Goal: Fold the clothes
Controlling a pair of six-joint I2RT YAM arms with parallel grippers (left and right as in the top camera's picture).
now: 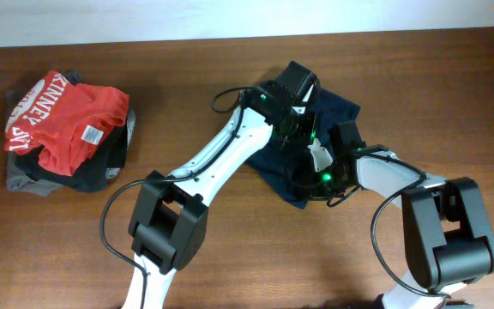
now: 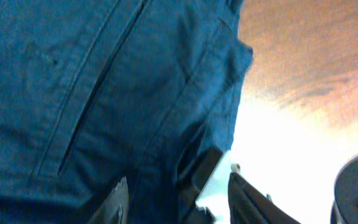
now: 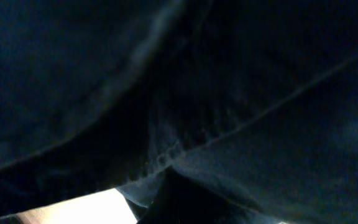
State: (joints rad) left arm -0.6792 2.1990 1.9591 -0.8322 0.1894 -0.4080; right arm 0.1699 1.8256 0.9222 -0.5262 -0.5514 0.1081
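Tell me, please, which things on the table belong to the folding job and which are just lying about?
For the job:
navy shorts

Lying about:
red shirt
grey and black garments under the shirt

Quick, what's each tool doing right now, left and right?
Left tool: fingers partly apart with navy shorts fabric between them; grip cannot be told.
Right tool: down on the shorts, fingers hidden by cloth; cannot be told.
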